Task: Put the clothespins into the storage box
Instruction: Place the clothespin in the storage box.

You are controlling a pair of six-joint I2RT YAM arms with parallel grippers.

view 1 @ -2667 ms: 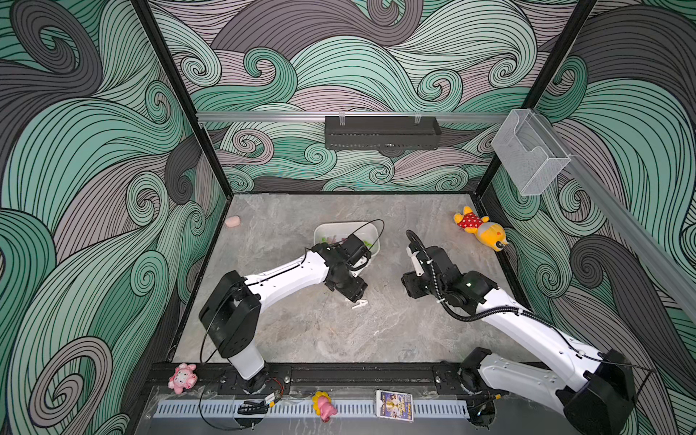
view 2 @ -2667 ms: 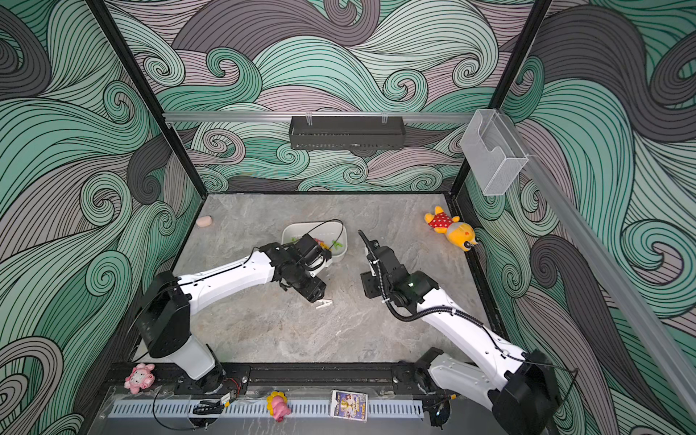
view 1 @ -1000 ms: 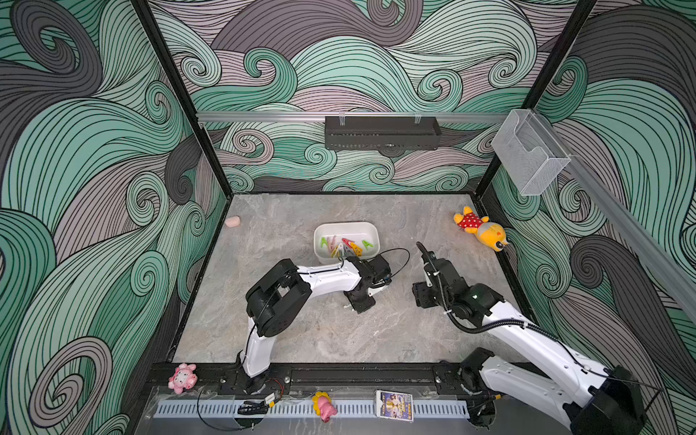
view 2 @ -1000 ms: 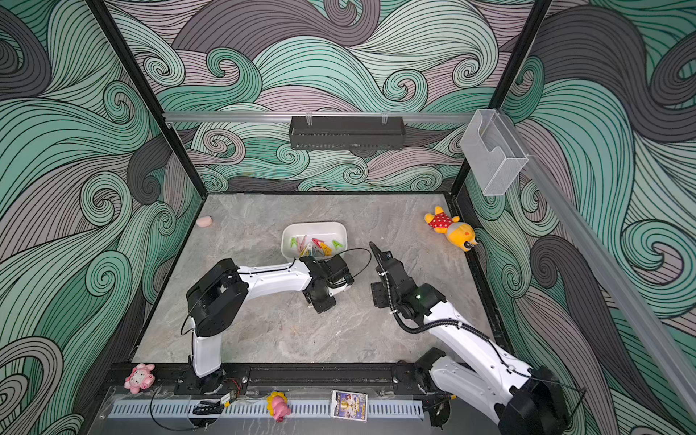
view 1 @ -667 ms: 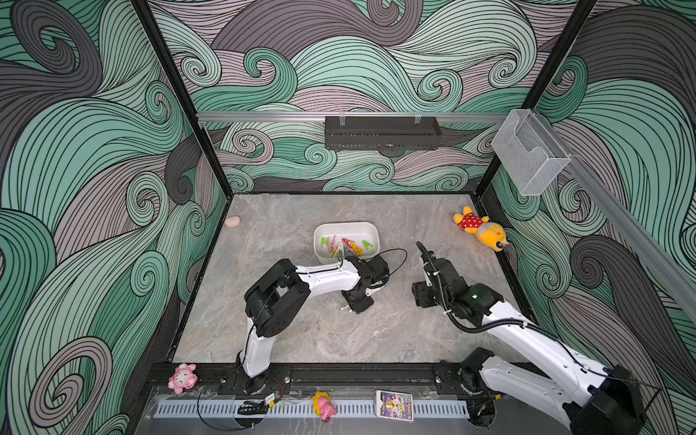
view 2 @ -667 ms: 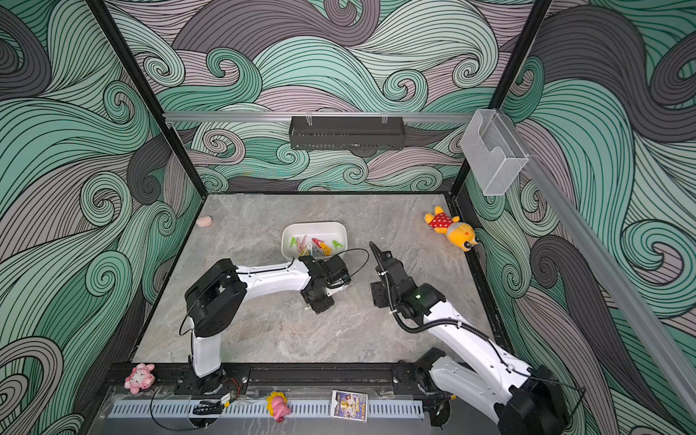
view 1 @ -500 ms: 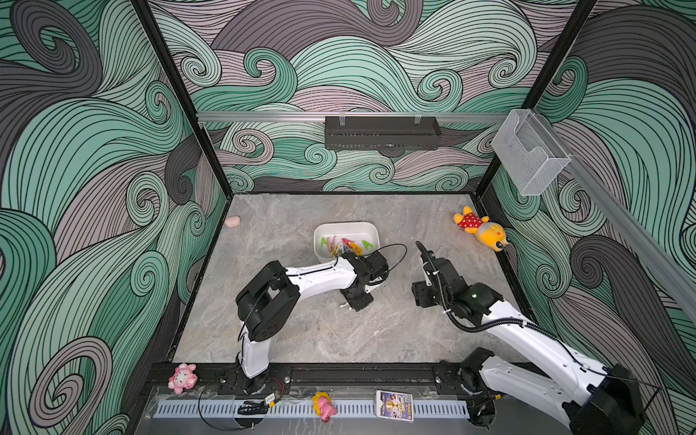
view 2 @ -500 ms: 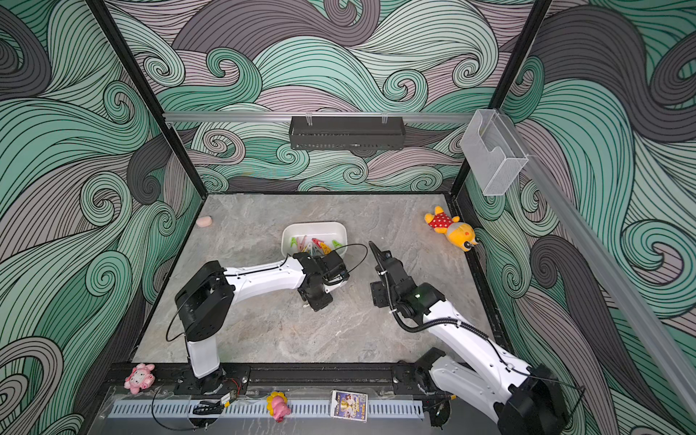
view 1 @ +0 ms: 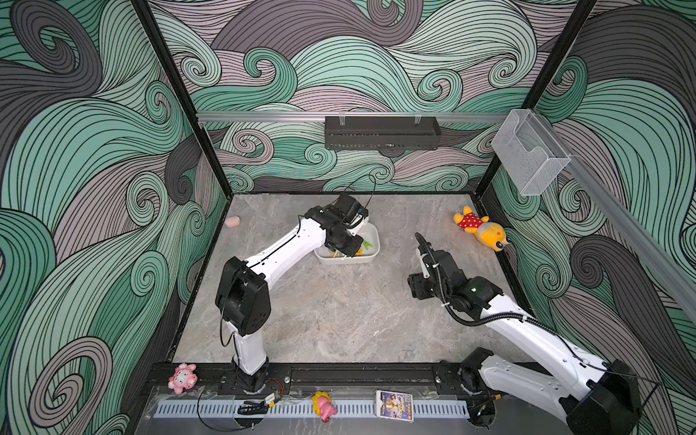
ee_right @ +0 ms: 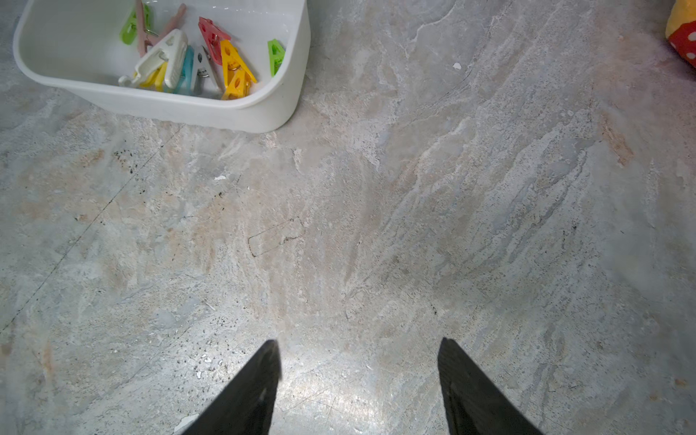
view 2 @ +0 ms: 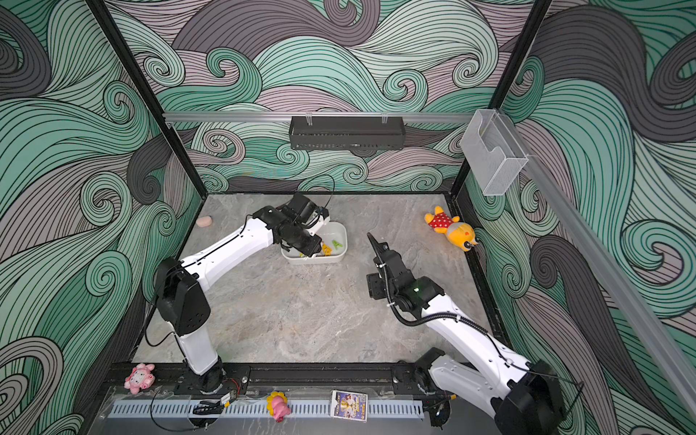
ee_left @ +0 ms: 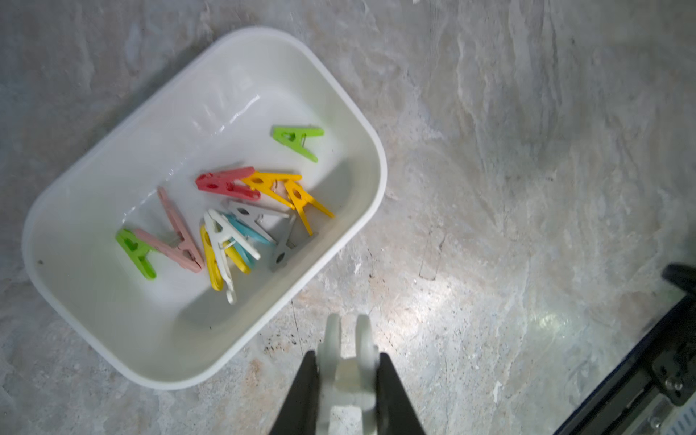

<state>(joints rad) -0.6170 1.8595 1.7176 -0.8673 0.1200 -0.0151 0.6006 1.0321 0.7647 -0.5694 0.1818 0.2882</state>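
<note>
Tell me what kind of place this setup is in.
Probably a lab test cell, not a home: wave-patterned enclosure walls, left arm and right arm on a black base rail, and a marbled tabletop.

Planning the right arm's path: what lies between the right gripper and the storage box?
Bare tabletop with tiny white flecks, nothing else; the right wrist view shows it from the right gripper to the storage box.

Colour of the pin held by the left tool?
White. The pin, gripped in the left tool, shows best in the left wrist view.
</note>
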